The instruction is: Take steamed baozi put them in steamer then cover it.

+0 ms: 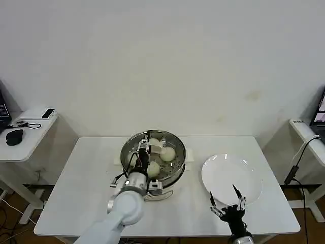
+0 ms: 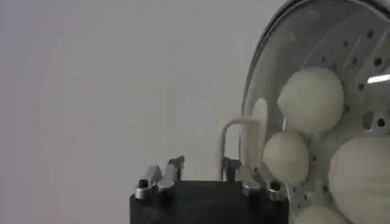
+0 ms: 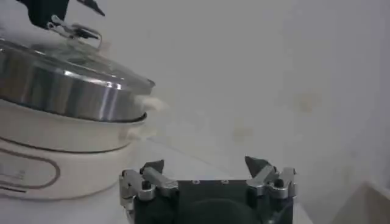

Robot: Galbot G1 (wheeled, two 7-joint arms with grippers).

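Spread jaws on the left gripper (image 1: 146,147) hang over the steamer (image 1: 175,170) at the table's (image 1: 86,168) centre; the right gripper (image 1: 227,202), also spread, idles by the plate (image 1: 249,175). Left wrist view: 4 baozi (image 2: 311,99) under the cover (image 2: 286,36), its handle (image 2: 244,137) just beyond the fingers (apparently released). Right wrist view: cover seated level. Lifting straight up could snag the handle.
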